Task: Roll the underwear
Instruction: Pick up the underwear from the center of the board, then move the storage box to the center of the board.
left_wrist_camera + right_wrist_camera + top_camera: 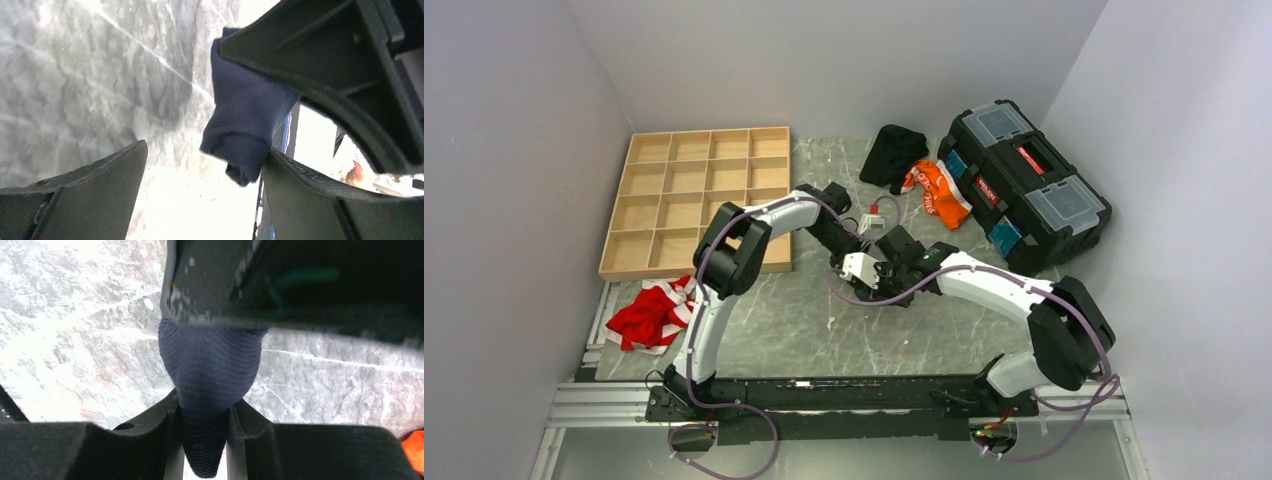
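The underwear is a dark navy ribbed roll (210, 365). My right gripper (204, 435) is shut on its lower end, just above the marbled table. In the left wrist view the roll (245, 115) hangs from the right gripper's body (325, 50) and rests against one of my left fingers (300, 200). My left gripper (202, 195) is open, its jaws wide apart and holding nothing. In the top view both grippers meet at mid-table, left (856, 240) and right (874, 272). They hide the roll there.
A wooden compartment tray (694, 195) lies at the far left. A red and white garment (652, 312) lies at the left edge. A black garment (894, 152), an orange garment (939, 190) and a black toolbox (1024, 185) sit at the back, right of the middle.
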